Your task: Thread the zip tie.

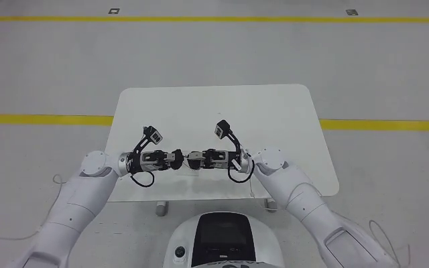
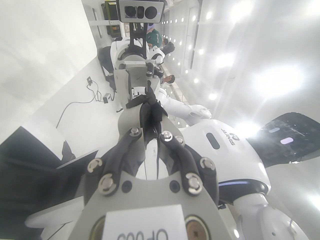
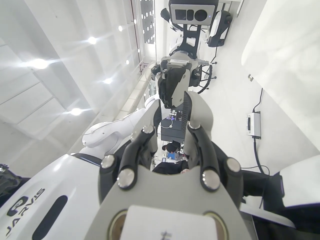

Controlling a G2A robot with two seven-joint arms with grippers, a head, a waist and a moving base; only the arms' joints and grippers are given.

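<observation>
Left gripper sits nearest in its own wrist view, fingers pressed together on the zip tie, a black strap. One thin end of the strap runs back between the finger links toward the wrist. The other end pokes out past the tips as a short point aimed at the right gripper. A black lump or fold sits at the tips too; head or loop, cannot tell which.

Right gripper: fingers apart, ribbed black pad on one side, a clear gap between the two, nothing clamped that I can see.

Both grippers are held up above the table, over its near half and about mid-width, tip to tip, touching or almost. So the zip tie is in the air above the table, not lying on it, pinched where the two grippers meet. Table is white with rounded corners.

Progress, judged: pick-up done, tie lifted and presented. The pointed end looks to be at or just inside the right gripper's spread fingers. Whether the tail has entered the head slot is hidden by the left fingertips, so threading cannot be confirmed; no closed loop is visible. Left to do, probably: right gripper closes on the free end, feeds it through the head and pulls it snug. Main risk is the thin tail flexing off line.
</observation>
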